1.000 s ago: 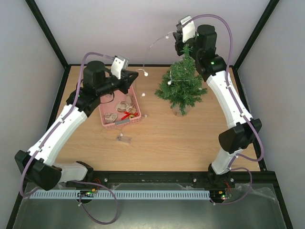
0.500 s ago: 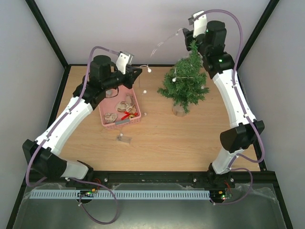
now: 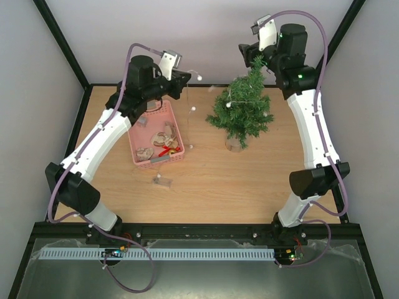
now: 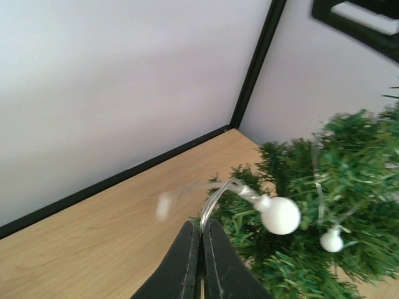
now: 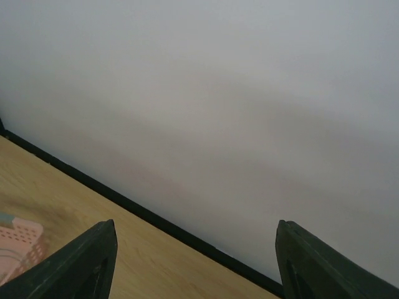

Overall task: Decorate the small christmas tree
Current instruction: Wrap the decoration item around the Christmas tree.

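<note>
The small christmas tree [image 3: 240,112] stands upright at the back right of the table, with parts of a string of white bulb lights [image 3: 193,109] draped on its branches. My left gripper [image 3: 184,81] hovers left of the tree, shut on the thin wire of that string. In the left wrist view the left gripper [image 4: 201,228] pinches the wire just below a round white bulb [image 4: 280,215], with the tree [image 4: 330,180] right behind. My right gripper [image 3: 248,52] is above the treetop. In its wrist view the right gripper [image 5: 196,246] is open with nothing between its fingers.
A pink basket [image 3: 138,134] holding several ornaments sits left of the tree, and its corner [image 5: 15,246] shows in the right wrist view. A small clear box [image 3: 161,180] on the string lies in front of the basket. Black frame posts and grey walls enclose the table.
The right gripper opened, let go of the light string and rose a little above the treetop. The left arm lifted and swung back and rightwards with the wire still pinched.
</note>
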Action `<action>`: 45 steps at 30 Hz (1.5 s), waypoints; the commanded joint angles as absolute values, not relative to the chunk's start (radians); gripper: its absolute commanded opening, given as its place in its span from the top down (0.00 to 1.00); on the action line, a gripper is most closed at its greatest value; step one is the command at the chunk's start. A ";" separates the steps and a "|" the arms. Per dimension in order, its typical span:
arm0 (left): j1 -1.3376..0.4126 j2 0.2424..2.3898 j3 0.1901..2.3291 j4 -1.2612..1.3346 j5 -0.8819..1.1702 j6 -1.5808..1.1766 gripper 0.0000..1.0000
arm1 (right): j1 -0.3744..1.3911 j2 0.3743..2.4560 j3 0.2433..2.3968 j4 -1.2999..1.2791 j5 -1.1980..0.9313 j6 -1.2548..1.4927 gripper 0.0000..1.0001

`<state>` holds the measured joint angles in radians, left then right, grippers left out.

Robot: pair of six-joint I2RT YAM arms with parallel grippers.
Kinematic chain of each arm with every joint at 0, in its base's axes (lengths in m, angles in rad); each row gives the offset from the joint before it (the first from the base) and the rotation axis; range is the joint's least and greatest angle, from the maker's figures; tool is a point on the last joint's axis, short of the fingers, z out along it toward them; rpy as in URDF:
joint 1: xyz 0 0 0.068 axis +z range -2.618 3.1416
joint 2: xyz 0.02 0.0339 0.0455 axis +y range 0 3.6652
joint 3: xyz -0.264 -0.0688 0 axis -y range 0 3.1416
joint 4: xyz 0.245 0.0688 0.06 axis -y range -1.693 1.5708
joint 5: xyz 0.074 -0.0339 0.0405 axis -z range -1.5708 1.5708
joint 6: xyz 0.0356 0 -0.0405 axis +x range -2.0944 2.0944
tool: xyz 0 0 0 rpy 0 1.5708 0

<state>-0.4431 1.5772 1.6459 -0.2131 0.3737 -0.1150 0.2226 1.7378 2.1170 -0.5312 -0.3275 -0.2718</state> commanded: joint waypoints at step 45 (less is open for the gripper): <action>-0.401 1.720 2.001 -0.176 0.320 -0.106 0.98 | 0.272 1.558 2.118 -0.613 -0.252 0.179 0.38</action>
